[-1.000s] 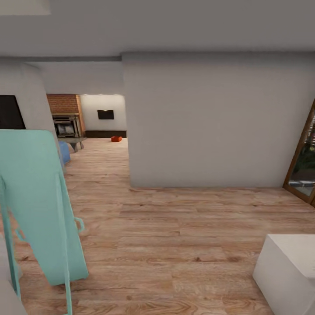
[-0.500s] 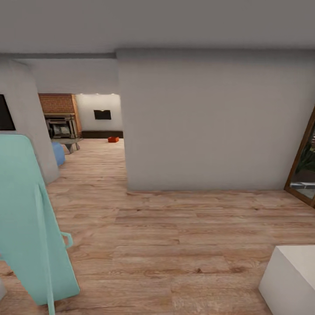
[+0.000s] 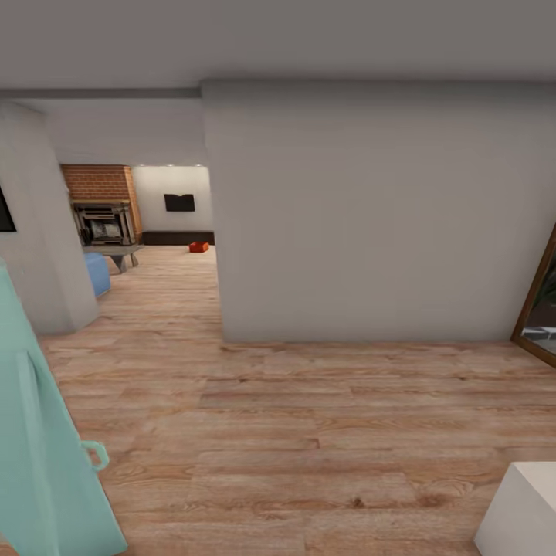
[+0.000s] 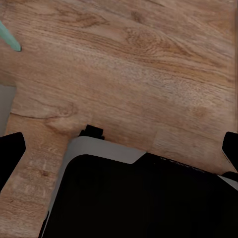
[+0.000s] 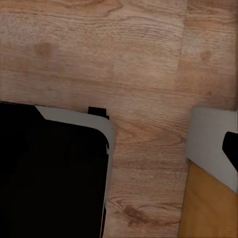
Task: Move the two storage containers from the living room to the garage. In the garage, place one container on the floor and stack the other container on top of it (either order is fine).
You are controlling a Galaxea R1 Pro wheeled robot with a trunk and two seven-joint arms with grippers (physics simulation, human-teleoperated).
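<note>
Operator: Head view status?

Technician: One storage container (image 3: 199,247) sits far off on the living room floor, near the brick fireplace (image 3: 99,202). Steer through the opening, clearing the wall corner (image 3: 216,255). Gripper states cannot be told.

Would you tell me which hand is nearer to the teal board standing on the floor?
Left, probably. The teal board stands at the robot's left, its tip showing beside the left hand; the right hand hangs on the other side, by a white block.
</note>
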